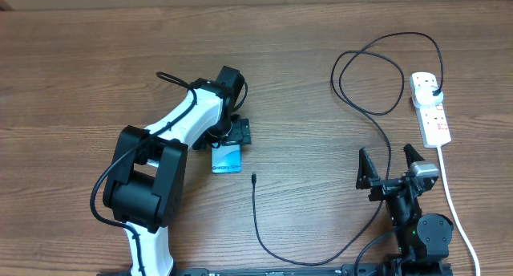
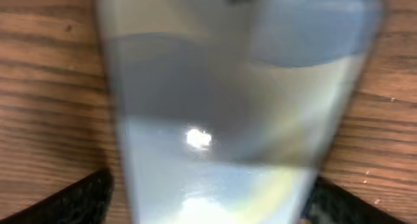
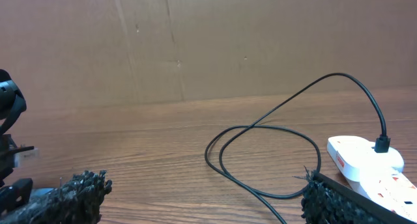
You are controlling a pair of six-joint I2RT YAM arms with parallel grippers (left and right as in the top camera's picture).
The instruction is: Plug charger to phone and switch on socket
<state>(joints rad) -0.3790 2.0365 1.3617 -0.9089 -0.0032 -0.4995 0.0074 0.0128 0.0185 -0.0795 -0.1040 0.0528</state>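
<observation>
Table (image 1: 80, 67), brown wood-grain. White elongated power strip (image 1: 433, 115), right side, takes the black plug (image 1: 435, 90) of the long thin black charger cable (image 1: 255, 205); connector tip (image 1: 253, 178) lies loose mid-table. Slim blue-screened smartphone (image 1: 227, 159) sits between the fingers of the left gripper (image 2: 212, 198), grip unclear. Right gripper (image 1: 390, 165) spread wide, empty.

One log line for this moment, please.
left gripper straddling phone, grip unclear | right gripper open, empty | charger plug in socket, tip loose on table
</observation>
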